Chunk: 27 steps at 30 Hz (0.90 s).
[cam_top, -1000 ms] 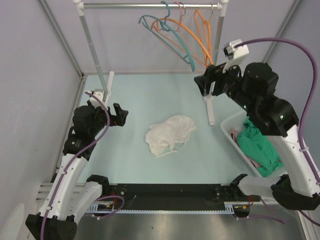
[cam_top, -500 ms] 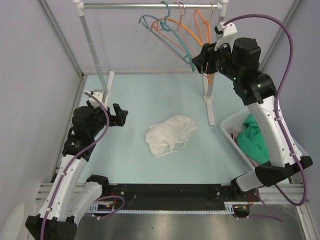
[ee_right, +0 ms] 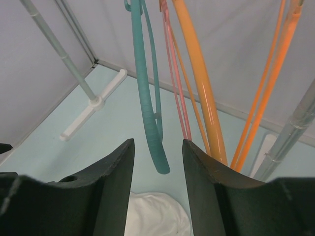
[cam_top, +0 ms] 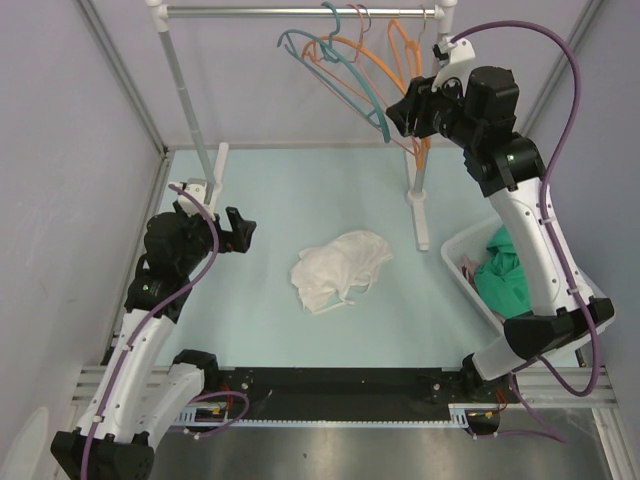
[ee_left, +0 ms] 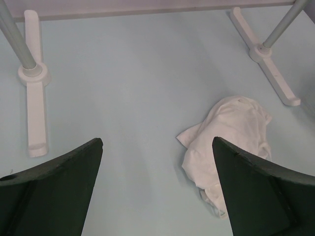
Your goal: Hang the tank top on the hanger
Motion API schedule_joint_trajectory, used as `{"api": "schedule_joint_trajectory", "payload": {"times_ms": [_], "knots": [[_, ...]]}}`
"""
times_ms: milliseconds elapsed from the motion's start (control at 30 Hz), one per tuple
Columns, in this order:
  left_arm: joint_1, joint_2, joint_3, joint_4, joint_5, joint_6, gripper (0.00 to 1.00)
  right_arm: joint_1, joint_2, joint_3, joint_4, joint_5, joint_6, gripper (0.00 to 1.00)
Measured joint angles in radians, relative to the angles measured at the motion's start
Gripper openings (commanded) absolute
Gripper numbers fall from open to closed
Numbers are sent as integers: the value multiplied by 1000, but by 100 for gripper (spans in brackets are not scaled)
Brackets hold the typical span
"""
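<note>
The white tank top point(cam_top: 340, 270) lies crumpled on the pale table, also seen in the left wrist view point(ee_left: 231, 142). The thin pink hanger point(ee_right: 176, 83) hangs on the rail between a teal and an orange hanger; its hook point(cam_top: 360, 18) shows from above. My right gripper point(cam_top: 393, 118) is raised at the hangers' lower ends. Its jaws point(ee_right: 158, 141) stand partly apart, with the teal hanger's tip point(ee_right: 161, 164) dangling between them and touching neither. The pink hanger is just right of that gap. My left gripper point(cam_top: 240, 230) hovers left of the tank top, wide open point(ee_left: 156, 140) and holding nothing.
A teal hanger point(cam_top: 340, 75) and orange hangers point(cam_top: 400, 70) share the rail point(cam_top: 300, 11). The rack's posts point(cam_top: 190, 100) and white feet point(ee_left: 32, 98) stand on the table. A white bin point(cam_top: 455, 262) at the right holds a green garment point(cam_top: 510, 290).
My right arm has swung back to the hangers, and its jaws have narrowed. The left arm and the tank top have not moved.
</note>
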Motion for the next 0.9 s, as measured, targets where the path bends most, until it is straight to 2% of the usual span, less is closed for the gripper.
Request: {"api": "schedule_joint_trajectory", "payload": {"times_ms": [567,900], "knots": [[0,2,0,0,1,0,99,-2,71,1,33,52,-21,50],[0,2,0,0,5,0,99,10,102,1,47,86,-58,53]]}}
